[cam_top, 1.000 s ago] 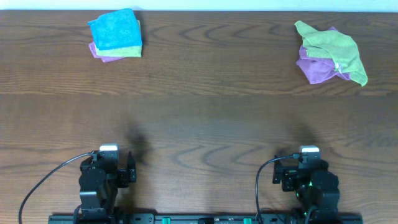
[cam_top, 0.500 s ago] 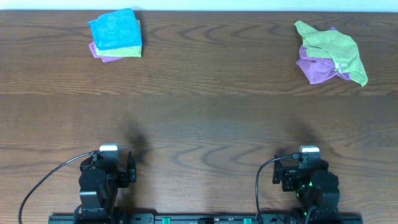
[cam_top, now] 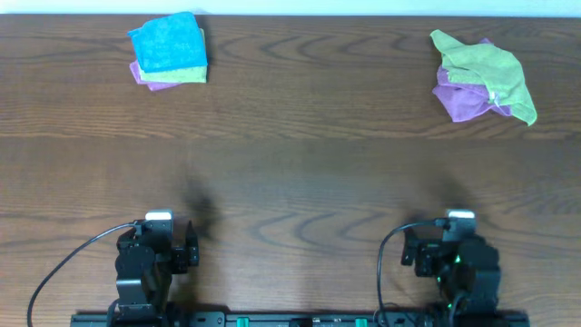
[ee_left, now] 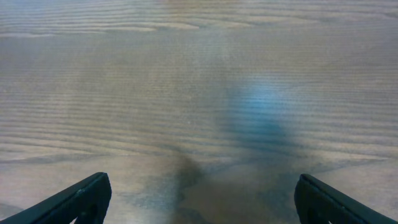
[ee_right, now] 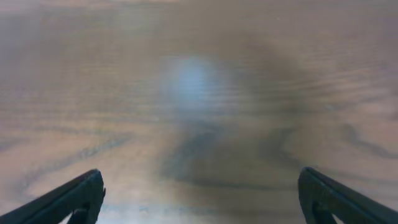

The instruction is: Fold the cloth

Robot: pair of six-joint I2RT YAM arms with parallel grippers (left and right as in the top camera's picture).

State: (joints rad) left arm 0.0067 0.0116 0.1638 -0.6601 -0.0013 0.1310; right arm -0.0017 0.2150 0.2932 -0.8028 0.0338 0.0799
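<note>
Cloths sat in a neat folded stack (cam_top: 168,50) at the far left of the table (cam_top: 290,163) — blue on top, then green, then purple. Nearer the front, the left gripper (ee_left: 202,196) hung low over bare wood. Its jaws were spread wide with nothing between them. Over to the right, the right gripper (ee_right: 202,196) was the same: jaws wide apart, nothing held, only wood under it. At the far right lay the messy pile (cam_top: 481,77), a green cloth (cam_top: 486,68) bunched on top of a purple cloth (cam_top: 458,102). Both arms were well apart from it.

It looked like no folding had begun on this pile. The right arm was closer, so it should probably reach out first and pinch just the green cloth by an edge or corner — not the purple one under it. Then it would be best to pull it to the open middle and lay it flat before any fold, so each gripper could take a corner
</note>
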